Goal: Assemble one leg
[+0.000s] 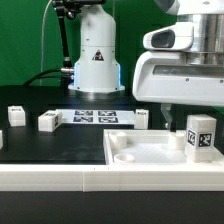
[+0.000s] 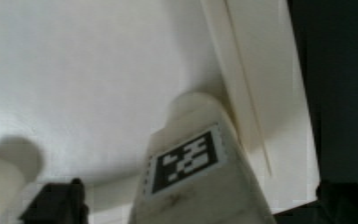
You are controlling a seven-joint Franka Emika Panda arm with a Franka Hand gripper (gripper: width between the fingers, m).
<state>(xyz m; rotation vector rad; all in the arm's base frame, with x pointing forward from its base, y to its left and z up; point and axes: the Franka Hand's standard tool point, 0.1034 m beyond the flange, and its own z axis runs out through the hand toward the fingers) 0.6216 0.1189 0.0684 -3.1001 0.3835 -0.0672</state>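
Note:
A white leg [image 1: 200, 135] with a black-and-white tag stands upright on the right part of the white tray-like tabletop [image 1: 150, 165]. My gripper [image 1: 193, 108] hangs just above it. In the wrist view the leg [image 2: 194, 165] sits between my two dark fingertips [image 2: 55, 203], with a gap on each side. The gripper [image 2: 204, 208] is open around the leg and does not touch it. A round socket [image 2: 5, 172] shows on the tabletop [image 2: 87, 70] beside the leg.
Three more white legs lie on the black table behind the tabletop [image 1: 15, 115] [image 1: 48, 121] [image 1: 147, 119]. The marker board [image 1: 95, 116] lies between them. The robot base [image 1: 95, 60] stands at the back.

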